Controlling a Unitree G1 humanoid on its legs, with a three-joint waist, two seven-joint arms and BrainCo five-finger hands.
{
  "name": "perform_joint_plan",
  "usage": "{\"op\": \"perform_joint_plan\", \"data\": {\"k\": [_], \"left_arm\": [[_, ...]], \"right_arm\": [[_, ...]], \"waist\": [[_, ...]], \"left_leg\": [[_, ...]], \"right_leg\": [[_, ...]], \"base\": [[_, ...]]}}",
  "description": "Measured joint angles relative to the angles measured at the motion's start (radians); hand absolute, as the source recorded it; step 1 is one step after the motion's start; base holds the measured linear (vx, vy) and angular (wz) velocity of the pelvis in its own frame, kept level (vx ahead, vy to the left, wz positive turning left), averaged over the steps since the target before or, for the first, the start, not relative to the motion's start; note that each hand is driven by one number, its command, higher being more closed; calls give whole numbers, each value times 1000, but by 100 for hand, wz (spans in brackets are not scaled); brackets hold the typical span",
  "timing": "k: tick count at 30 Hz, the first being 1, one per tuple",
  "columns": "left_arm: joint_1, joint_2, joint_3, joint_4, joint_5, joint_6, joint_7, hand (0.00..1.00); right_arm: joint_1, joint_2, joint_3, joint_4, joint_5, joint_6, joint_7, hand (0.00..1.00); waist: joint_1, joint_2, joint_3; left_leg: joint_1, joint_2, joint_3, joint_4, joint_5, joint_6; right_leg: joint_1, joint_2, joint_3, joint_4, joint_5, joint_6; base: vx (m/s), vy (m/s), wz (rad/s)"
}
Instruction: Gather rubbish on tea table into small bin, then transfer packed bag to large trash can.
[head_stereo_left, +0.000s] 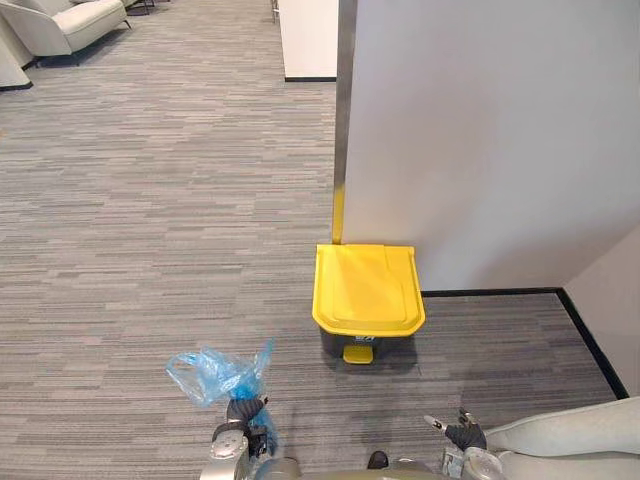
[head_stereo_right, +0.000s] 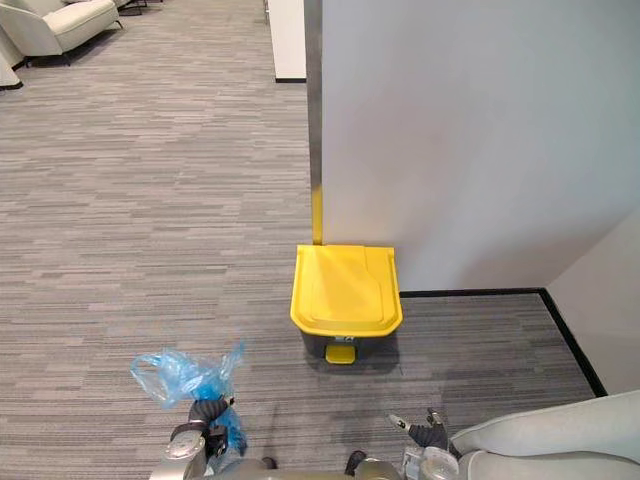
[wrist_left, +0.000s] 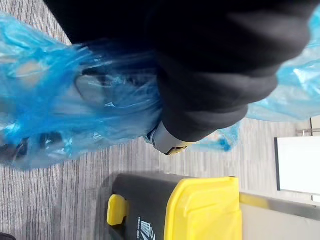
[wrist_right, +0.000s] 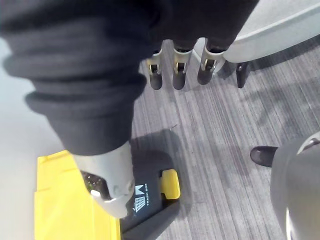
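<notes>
Left eye view: we find the left hand (head_stereo_left: 243, 418) clenched round the blue bag (head_stereo_left: 215, 372). The closed trash can (head_stereo_left: 366, 290) lies ahead, to its right. Left wrist view: the bag is bunched in that hand. Right wrist view: the right hand (wrist_right: 175, 75) is slack and empty.

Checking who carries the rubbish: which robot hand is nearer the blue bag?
Left. The left robot hand grips the blue bag; the right robot hand hangs apart, empty, well to its right.
</notes>
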Motion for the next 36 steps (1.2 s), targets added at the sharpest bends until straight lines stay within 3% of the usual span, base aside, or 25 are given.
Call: {"op": "perform_joint_plan", "data": {"k": [3, 6, 8, 10, 11, 12, 15, 17, 18, 19, 20, 21, 22, 23, 25, 29, 34, 36], "left_arm": [[1, 0, -9, 0, 0, 0, -1, 100], [3, 1, -19, 0, 0, 0, -1, 100], [3, 3, -44, -1, 0, 0, -1, 100], [-4, 2, -55, -2, 0, 0, -1, 100], [-10, 6, -54, -3, 0, 0, 0, 100], [-10, 12, -56, 0, -1, 2, 0, 100], [-33, 54, -56, 1, -1, 2, 3, 100], [-68, 69, -53, 1, -1, 2, 7, 100], [-87, 80, -47, 0, -1, 0, 10, 100], [-94, 81, -44, 5, -1, 0, 12, 100], [-109, 73, -42, -1, -2, 0, 17, 100], [-119, 72, -43, -2, -2, -2, 17, 100], [-134, 66, -52, -2, -1, -4, 20, 100], [-143, 67, -56, -2, -1, -7, 21, 100], [-154, 69, -58, -8, -1, -8, 21, 100], [-181, 45, -45, -11, -1, -8, 18, 100], [-138, 29, -44, -53, -1, -8, 2, 100], [-130, 31, -42, -85, -1, -8, 2, 100]], "right_arm": [[-4, 1, 1, 0, 0, 0, 0, 0], [-3, 0, 1, -1, -1, 0, 0, 0], [2, -3, -2, -1, 0, 2, 0, 0], [3, -3, -11, -2, 0, 2, 0, 0], [6, -1, -12, 1, 0, 3, 1, 0], [8, 3, -11, 2, 1, 6, 2, 0], [3, 0, -15, -2, 9, 5, 1, 0], [-20, -4, -34, -5, 11, 7, -2, 0], [-32, -8, -38, -8, 18, 8, -4, 0], [-32, -17, -39, -8, 20, 9, -4, 0], [-49, -33, -47, -18, 21, 9, -7, 0], [-50, -33, -54, -31, 21, 8, -11, 0], [-41, -33, -91, -54, 36, 9, -18, 0], [-37, -35, -122, -60, 48, 9, -19, 0], [-33, -40, -145, -77, 60, 8, -19, 0], [-30, -33, -212, -90, 113, 8, -19, 0], [-11, -5, -216, -92, 198, 0, -19, 0], [5, -3, -204, -96, 204, -1, -20, 0]], "waist": [[2, -6, -4], [3, -12, -4], [2, -14, -3], [-3, -17, 0], [-7, -21, 15], [-5, -9, 26], [-12, -31, 40], [-20, -31, 71], [-21, -46, 88], [-23, -41, 92], [-19, -3, 109], [-21, -6, 115], [-27, -4, 119], [-22, -2, 119], [-25, 2, 121], [-44, 6, 119], [-61, -7, 111], [-75, 24, 91]], "left_leg": [[2, -9, 28, 4, -12, 10], [1, -23, 42, 62, -65, 15], [1, -35, 34, 150, -138, 30], [6, -51, -8, 190, -184, 58], [35, -54, -37, 214, -213, 69], [60, -34, -55, 239, -235, 72], [118, -19, -88, 252, -293, 70], [143, -7, -98, 290, -337, 55], [165, -12, -89, 335, -384, 28], [175, -2, -91, 356, -399, 17], [172, 28, -89, 378, -388, 18], [172, 24, -90, 376, -368, 19], [185, 16, -101, 367, -341, 39], [208, 19, -108, 366, -318, 40], [225, 38, -144, 377, -314, 41], [190, 75, -178, 387, -294, 4], [189, 106, -140, 320, -301, 12], [187, 151, -128, 193, -400, 7]], "right_leg": [[-10, -5, 36, 5, -1, 17], [-26, -32, 63, 77, -33, 55], [-43, -76, 68, 213, -86, 81], [-110, -112, 88, 419, -80, 104], [-195, -122, 114, 611, -66, 141], [-226, -84, 131, 625, -120, 118], [-298, -26, 129, 488, -124, 85], [-347, 5, 110, 321, -51, 62], [-348, 13, 83, 191, -7, 26], [-336, 19, 82, 201, 27, -1], [-332, 39, 71, 231, -18, 7], [-337, 29, 71, 254, -24, 0], [-345, 10, 64, 318, -73, -6], [-345, 6, 65, 378, -134, -1], [-346, 8, 52, 439, -198, -14], [-336, 27, 1, 393, -183, -35], [-345, 52, -6, 339, -145, -29], [-403, 89, -22, 320, -125, 4]], "base": [[75, 58, -16], [151, 123, -10], [196, 123, 16], [198, 107, 47], [247, 50, 53], [272, 24, 49], [319, -59, 40], [389, -156, 27], [309, -137, 18], [461, -155, 3], [318, -84, 5], [412, -150, 27], [318, -166, 40], [318, -166, 30], [232, -161, 11], [88, -150, 14], [-141, -66, 3], [-249, -87, 13]]}}
